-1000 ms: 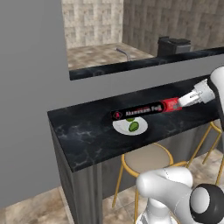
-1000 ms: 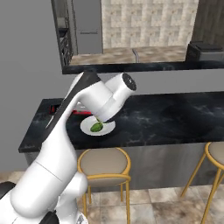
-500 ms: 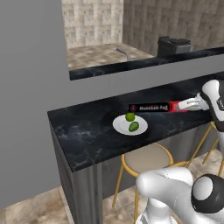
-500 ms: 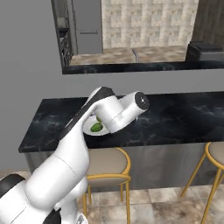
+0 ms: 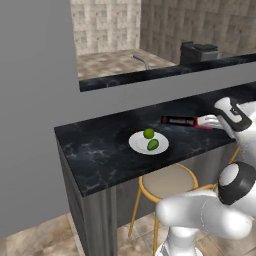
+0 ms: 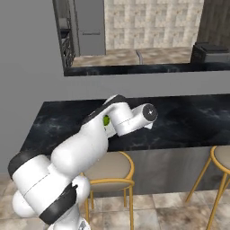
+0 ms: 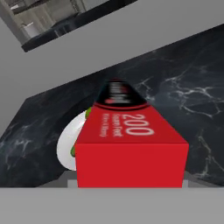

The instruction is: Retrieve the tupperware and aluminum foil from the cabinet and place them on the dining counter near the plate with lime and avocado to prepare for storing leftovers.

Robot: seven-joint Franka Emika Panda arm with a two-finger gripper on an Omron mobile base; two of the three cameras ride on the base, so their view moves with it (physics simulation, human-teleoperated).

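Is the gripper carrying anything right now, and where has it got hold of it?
Yes. The gripper holds the aluminum foil by its red end, with the black length reaching out over the dining counter toward the plate.

— What's around the grey wall [image 5: 35,115]?
— I see a pass-through opening beside it, with tan tiled walls [image 5: 107,22] beyond. Below it, yellow-legged stools [image 5: 167,182] stand on beige floor tiles [image 6: 148,215].
— Behind the opening?
— Possibly a faucet [image 5: 141,61]; it's small.
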